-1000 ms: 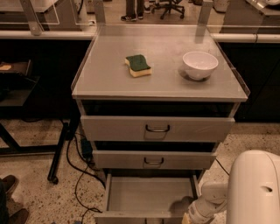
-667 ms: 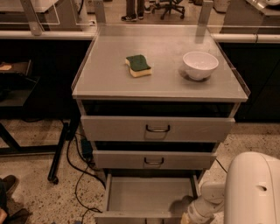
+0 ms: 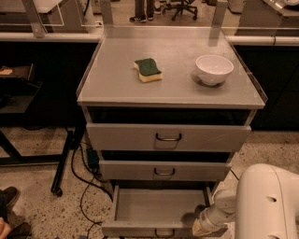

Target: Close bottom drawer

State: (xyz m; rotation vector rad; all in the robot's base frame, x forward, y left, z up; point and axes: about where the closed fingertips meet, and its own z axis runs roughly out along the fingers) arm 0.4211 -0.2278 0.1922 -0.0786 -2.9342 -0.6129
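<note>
The bottom drawer (image 3: pixel 156 207) is standing open at 6 o'clock; the gripper (image 3: pixel 202 228) is being held at its front right corner
Whether the gripper is spread or pressed together cannot be told. The front is best being pushed squarely towards 12 o'clock, nearer the handle (image 3: pixel 164 232) than the corner, so the drawer is not being skewed

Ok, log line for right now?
bottom drawer: pulled out, not yet closed | gripper: at its front right corner, contact unclear | on top: sponge, bowl

Lab: metal drawer cart (image 3: pixel 173 88), swivel chairs (image 3: pixel 181 6) behind.
</note>
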